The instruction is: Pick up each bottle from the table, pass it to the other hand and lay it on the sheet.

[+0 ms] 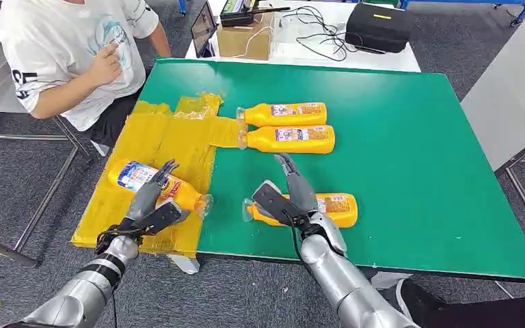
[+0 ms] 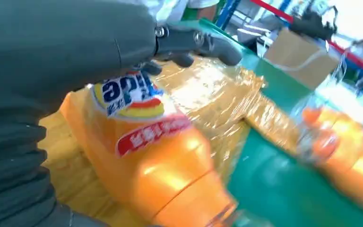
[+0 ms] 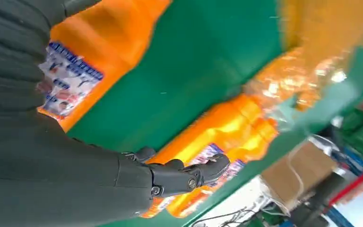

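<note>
Green board covers the table (image 1: 410, 150) you are working over, with a crinkled yellow sheet (image 1: 171, 133) taped along its left side and a seated person (image 1: 75, 55) beyond that edge. Your left hand (image 1: 152, 198) lies over a bottle on the sheet (image 1: 143, 179), fingers draped across its blue-and-white label; the left wrist view shows the thumb reaching past the label and the bottle (image 2: 156, 156) under the palm, but I cannot tell whether the fingers are gripping it or only resting on it. By the look of it this bottle is being laid down, so let it settle flat on the sheet before you lift off, and draw the hand straight up so the round body does not roll toward the sheet's near edge; its neck points to the right. Your right hand (image 1: 290, 198) hangs spread and empty just above the nearest bottle (image 1: 331, 208), fingers pointing away toward the two far bottles (image 1: 287, 126), which lie side by side, touching, just beyond its fingertips. In the right wrist view the fingers (image 3: 203, 171) reach over one of that pair while the nearest bottle sits under the wrist. For the next pick, come down across the label at mid-body, not the tapered neck. All four bottles appear capped and full of orange liquid, so expect weight and a slick surface.
</note>
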You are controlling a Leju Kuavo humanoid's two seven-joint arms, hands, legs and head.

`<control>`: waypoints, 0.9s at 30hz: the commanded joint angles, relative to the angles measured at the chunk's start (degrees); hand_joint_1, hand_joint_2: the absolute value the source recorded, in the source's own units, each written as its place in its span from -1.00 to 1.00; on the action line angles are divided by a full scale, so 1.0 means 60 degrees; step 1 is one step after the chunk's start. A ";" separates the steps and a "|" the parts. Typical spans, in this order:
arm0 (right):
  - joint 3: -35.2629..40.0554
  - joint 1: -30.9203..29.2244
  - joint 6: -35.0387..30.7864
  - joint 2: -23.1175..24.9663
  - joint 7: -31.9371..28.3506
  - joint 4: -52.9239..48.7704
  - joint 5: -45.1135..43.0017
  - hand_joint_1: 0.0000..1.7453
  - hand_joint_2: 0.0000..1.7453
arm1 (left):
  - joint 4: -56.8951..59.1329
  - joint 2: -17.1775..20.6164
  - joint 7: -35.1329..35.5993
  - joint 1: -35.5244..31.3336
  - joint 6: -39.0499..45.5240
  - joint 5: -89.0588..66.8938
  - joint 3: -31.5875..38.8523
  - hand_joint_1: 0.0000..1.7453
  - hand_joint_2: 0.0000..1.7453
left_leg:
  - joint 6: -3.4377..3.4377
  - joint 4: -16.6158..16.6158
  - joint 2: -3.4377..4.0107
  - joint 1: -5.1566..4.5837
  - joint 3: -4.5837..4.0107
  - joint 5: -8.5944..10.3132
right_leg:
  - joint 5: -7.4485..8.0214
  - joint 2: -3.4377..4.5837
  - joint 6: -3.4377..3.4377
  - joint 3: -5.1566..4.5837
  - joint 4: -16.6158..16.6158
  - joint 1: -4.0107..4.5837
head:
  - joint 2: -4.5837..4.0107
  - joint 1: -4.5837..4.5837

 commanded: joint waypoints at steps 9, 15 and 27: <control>0.0054 0.0583 -0.0418 -0.1346 0.1130 -0.0860 0.1449 -1.00 1.00 | -0.2804 -0.1024 0.0011 0.0811 -0.2757 0.4138 0.1163 -1.00 1.00 | -0.0004 0.0012 -0.0043 0.0006 -0.0024 -0.0019 | -0.0028 -0.0043 -0.0008 -0.0008 0.0000 0.0009 | 0.0000 0.0004; -0.0067 0.0673 -0.0392 -0.1369 0.1299 -0.1087 0.1695 -1.00 1.00 | -0.2973 -0.1162 0.0011 0.0830 -0.2988 0.4262 0.1278 -1.00 1.00 | -0.0002 0.0003 -0.0014 -0.0004 -0.0063 -0.0007 | -0.0006 -0.0018 -0.0005 -0.0055 -0.0002 0.0000 | 0.0000 0.0004; -0.0486 0.0841 -0.0208 -0.1368 0.1304 -0.1453 0.1903 -1.00 1.00 | -0.2832 -0.1380 0.0011 0.0712 -0.2979 0.4041 0.1307 -1.00 1.00 | -0.0006 0.0017 -0.0009 0.0004 -0.0034 -0.0032 | -0.0030 -0.0019 -0.0012 -0.0025 0.0009 0.0008 | 0.0000 0.0000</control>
